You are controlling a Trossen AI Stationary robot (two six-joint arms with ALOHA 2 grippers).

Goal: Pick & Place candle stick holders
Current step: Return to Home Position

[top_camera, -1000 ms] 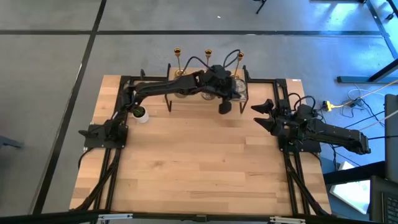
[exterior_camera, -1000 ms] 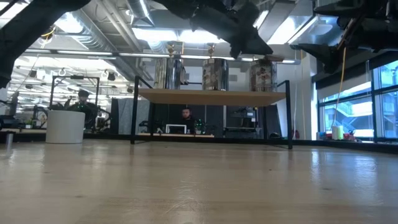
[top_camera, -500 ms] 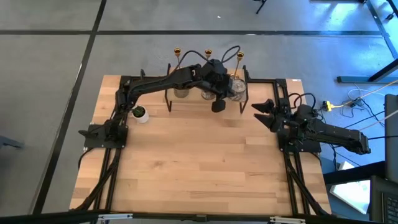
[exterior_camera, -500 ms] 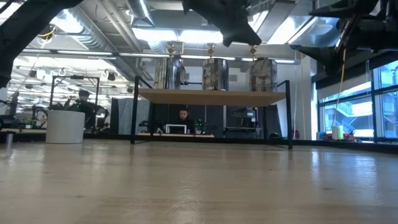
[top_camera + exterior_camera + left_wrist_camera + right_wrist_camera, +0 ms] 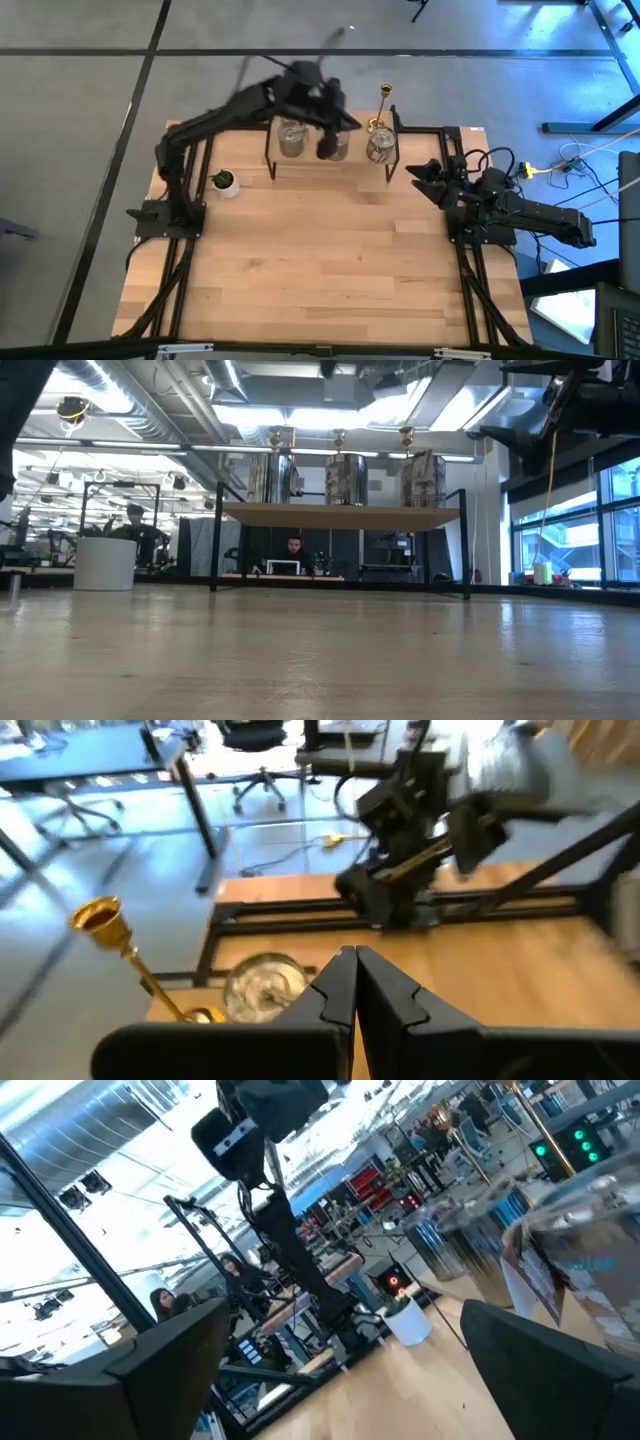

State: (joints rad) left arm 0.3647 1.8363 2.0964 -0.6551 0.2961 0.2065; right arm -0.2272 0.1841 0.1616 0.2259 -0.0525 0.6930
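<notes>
At the left of the overhead frame the pot (image 5: 224, 182) sits on the table (image 5: 300, 270), no part of the job. Right of it, my left arm reaches up and over the shelf (image 5: 340, 515) at upper centre. The left gripper (image 5: 327, 148) hangs above the middle of it. In its wrist view the two fingers (image 5: 335, 990) are pressed together with nothing between them.

All six holders are on the shelf. In the low view the three glass holders (image 5: 346, 478) stand in a row across the board, at left, middle and right. The cups of the three brass holders (image 5: 339, 435) show above them. From overhead I can only pick out the right-hand brass one, beside the right glass one. At the right of that frame the right gripper (image 5: 425, 178) waits near the shelf's right end, fingers spread wide and empty.

If I had to move any, I'd judge the brass ones stiff, slick and top-heavy on that slim stem. I'd pinch low on the stem, just above the base. The glass ones look heavier, slippery and breakable, so I'd open wide, take them across the body and squeeze gently.
</notes>
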